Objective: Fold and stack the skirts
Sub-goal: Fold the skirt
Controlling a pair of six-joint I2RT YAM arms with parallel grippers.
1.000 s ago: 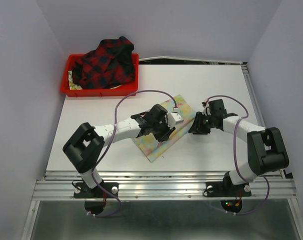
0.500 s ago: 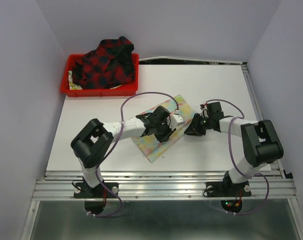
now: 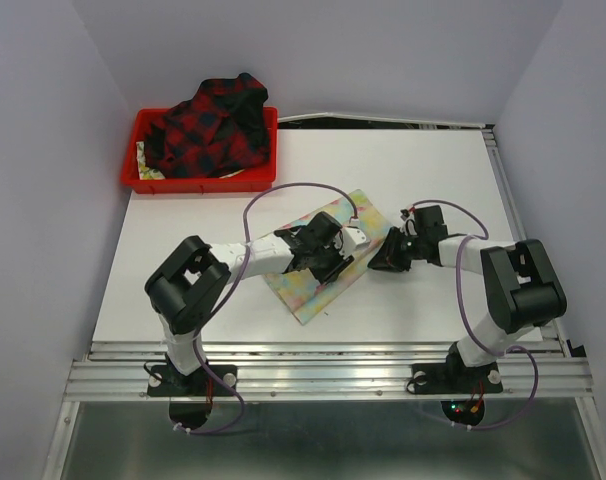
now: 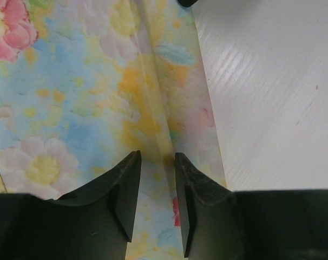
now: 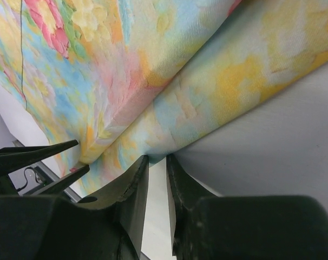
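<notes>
L gripper nearly closed over floral skirt crease, R gripper nearly closed at its edge; grip: cannot tell.

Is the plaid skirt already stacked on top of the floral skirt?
No, the plaid skirt sits heaped in the red tray, apart from the floral skirt.

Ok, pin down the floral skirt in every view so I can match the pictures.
Top external: the floral skirt lies folded at the table's centre.
Left wrist: the skirt fills the left and centre, with a fold ridge running up the middle.
Right wrist: the skirt fills the top, its folded edge running diagonally.
Shared landmark: the bare white table bordering the skirt's edge.
</notes>
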